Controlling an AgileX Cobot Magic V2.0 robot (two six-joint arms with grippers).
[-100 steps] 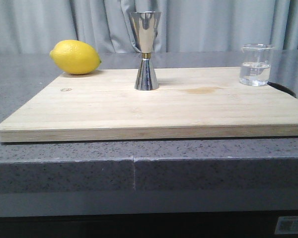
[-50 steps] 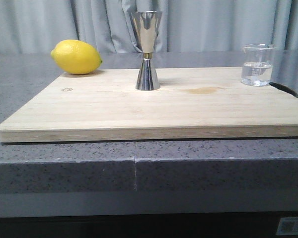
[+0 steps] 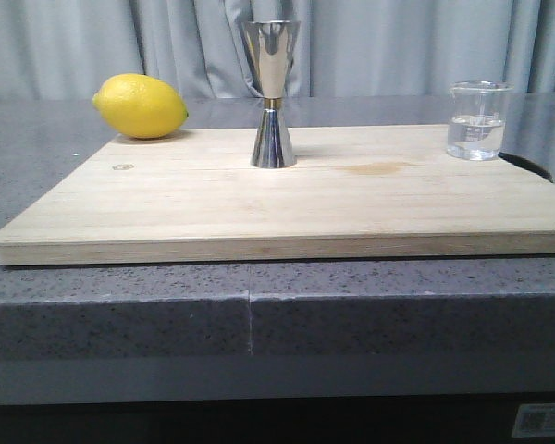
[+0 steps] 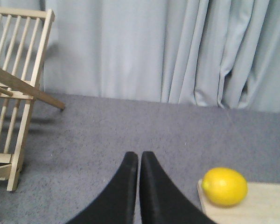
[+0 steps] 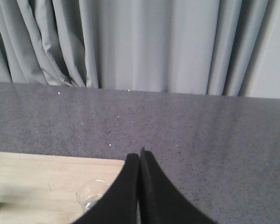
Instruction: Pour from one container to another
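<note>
A: Status, quick?

B: Nothing poured. The beaker [image 3: 478, 121] stands upright at the far right corner of the cutting board [image 3: 287, 199], clear liquid low in it. The jigger [image 3: 272, 94] stands upright mid-board toward the back, well apart from the beaker.

A: Grippers?

B: My left gripper [image 4: 139, 158] has its fingers pressed together, holding nothing, over the grey counter [image 4: 130, 126] off the board's left end, near the lemon [image 4: 224, 186]. My right gripper [image 5: 139, 156] is also pressed together and empty (fingertips touching); the beaker rim [image 5: 92, 193] shows just beside it in the wrist view. Neither arm shows in the front view.

A: So what's left?

B: Everything, as I judge it: spread my right fingers, grasp the beaker, carry it to the jigger, tip over the top cup, set it back. Can't tell whether the jigger already holds anything (steel wall hides the inside).

A: Other stuff?

B: A wooden rack [image 4: 16, 93] sits on the counter off to the left.
</note>
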